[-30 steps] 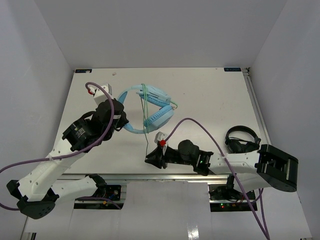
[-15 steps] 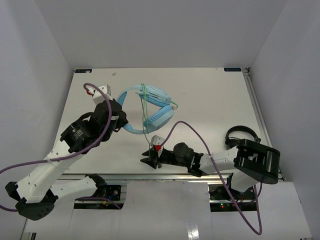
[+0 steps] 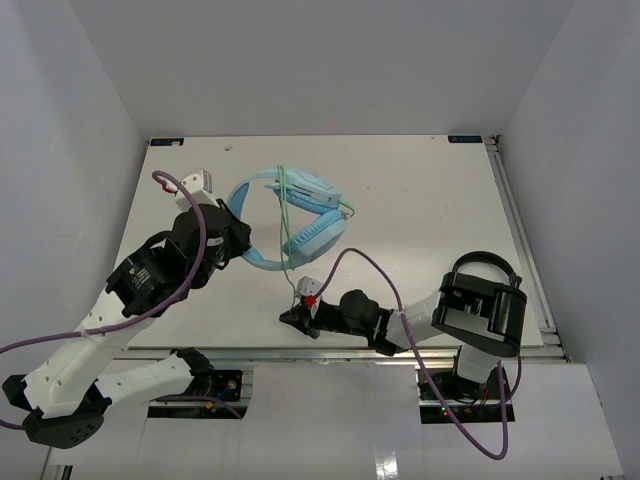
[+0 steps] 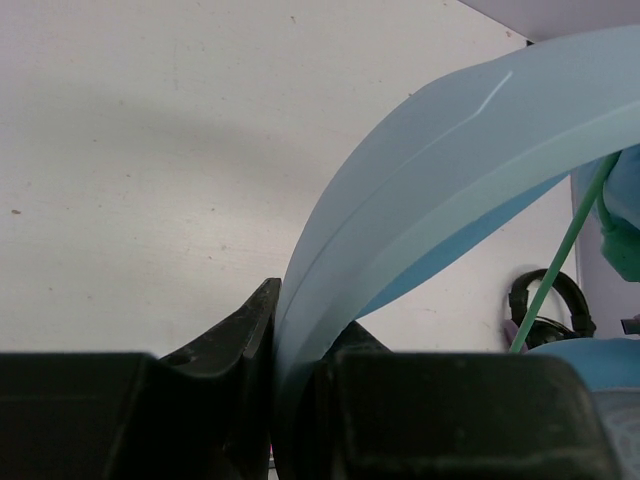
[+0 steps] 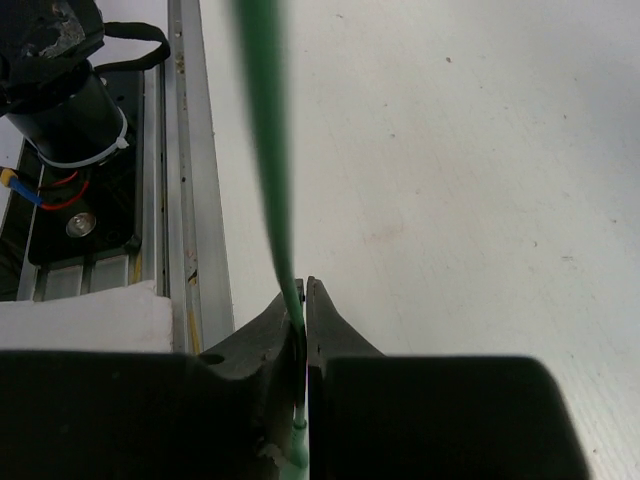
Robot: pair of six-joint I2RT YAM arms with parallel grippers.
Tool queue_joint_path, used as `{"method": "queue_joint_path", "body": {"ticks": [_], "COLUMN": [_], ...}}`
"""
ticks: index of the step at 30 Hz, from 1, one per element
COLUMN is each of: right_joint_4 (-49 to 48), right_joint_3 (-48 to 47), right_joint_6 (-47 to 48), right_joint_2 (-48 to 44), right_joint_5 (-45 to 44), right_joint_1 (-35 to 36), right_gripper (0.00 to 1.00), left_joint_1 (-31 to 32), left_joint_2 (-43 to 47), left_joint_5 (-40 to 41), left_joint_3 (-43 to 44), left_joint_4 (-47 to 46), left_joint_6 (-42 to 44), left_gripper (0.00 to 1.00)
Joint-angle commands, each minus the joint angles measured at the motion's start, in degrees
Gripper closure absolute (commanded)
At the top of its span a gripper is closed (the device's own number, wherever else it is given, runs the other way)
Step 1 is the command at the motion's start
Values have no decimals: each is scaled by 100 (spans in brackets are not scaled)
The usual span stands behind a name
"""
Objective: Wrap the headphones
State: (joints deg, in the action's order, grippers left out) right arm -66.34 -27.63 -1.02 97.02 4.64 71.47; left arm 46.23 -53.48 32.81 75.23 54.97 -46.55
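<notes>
Left of centre held up above the white table (image 3: 430, 200) are the light blue over-ear headphones (image 3: 318, 232) with padded earcups. The left gripper (image 4: 300, 335) is clamped on their wide pale blue headband (image 4: 420, 190). Near the front edge, the right gripper (image 5: 303, 300) is pinched tight on the thin pale green cable (image 5: 265, 150), which runs straight up across the headphones. A black pair of headphones (image 3: 485, 265) sits at the right.

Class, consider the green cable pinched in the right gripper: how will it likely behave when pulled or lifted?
The cable is thin, so probably floppy; it runs straight only while the right gripper holds it taut and would likely sag if released. It looks light, and so thin a strand might slip from the gripper under a hard tug.
</notes>
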Motion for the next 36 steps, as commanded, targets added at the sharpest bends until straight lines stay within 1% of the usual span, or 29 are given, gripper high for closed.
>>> {"method": "queue_joint_path", "body": {"ticks": [1, 3, 5, 6, 8, 9, 10, 12, 14, 16, 19, 20, 22, 23, 25, 28, 30, 31, 35, 36], "right_joint_4": [-887, -889, -884, -869, -714, -521, -177, 880, 1984, 3193, 4912, 5305, 5816, 6174, 6694, 7466, 7885, 8000, 8315, 8355], "right_joint_3": [49, 167, 385, 453, 707, 786, 798, 635, 309, -172, -1028, -1263, -1729, -1857, -2248, -2901, -3276, -3376, -3840, -3895], "right_joint_6": [69, 66, 41, -11, -219, -324, -396, -590, -662, -677, -625, -607, -545, -504, -440, -290, -260, -232, -203, -163], "right_joint_2": [103, -8, -220, -394, -865, -1112, -1370, -1927, -2283, -2587, -3036, -3151, -3330, -3366, -3397, -3250, -3096, -3062, -2907, -2880], "right_joint_5": [-70, -42, -42, -41, 14, 75, 173, 323, 348, 116, 34, -3, -55, -73, -236, -326, -337, -325, -357, -337], "right_joint_1": [-162, -288, -453, -586, -961, -1172, -1408, -1872, -2170, -2429, -2650, -2680, -2708, -2708, -2717, -2717, -2717, -2718, -2717, -2717], "right_gripper": [92, 92, 92, 92, 92, 92, 92, 92, 92, 92, 92, 92, 92, 92, 92, 92, 92, 92, 92, 92], "left_joint_1": [-18, -18, -18, -18, -18, -18, -18, -18, -18, -18, -18, -18, -18, -18, -9, 63, 204, 339, 519, 532], "left_joint_2": [495, 597, 706, 705, 651, 614, 586, 559, 575, 518, 412, 370, 258, 223, 0, -161, -241, -279, -365, -372], "left_joint_5": [-709, -1311, -2104, -2324, -2977, -3197, -3238, -3244, -3100, -2794, -2066, -1765, -1176, -1086, -795, -445, 47, 400, 1079, 1114], "left_joint_3": [-111, -210, -185, -112, 150, 273, 367, 450, 368, 205, -353, -522, -731, -858, -1052, -1242, -1280, -1315, -1514, -1561], "left_joint_4": [-962, -1165, -1231, -1170, -845, -661, -469, -140, 25, 190, 160, 64, -141, -251, -429, -712, -770, -866, -1335, -1556], "left_joint_6": [19, 162, 536, 659, 1213, 1499, 1731, 2175, 2473, 2912, 3443, 3593, 3838, 3931, 4395, 4836, 4925, 5043, 5485, 5566], "left_gripper": [100, 100, 100, 100, 100, 100, 100, 100, 100, 100, 100, 100, 100, 100, 100, 100, 100, 100, 100, 100]}}
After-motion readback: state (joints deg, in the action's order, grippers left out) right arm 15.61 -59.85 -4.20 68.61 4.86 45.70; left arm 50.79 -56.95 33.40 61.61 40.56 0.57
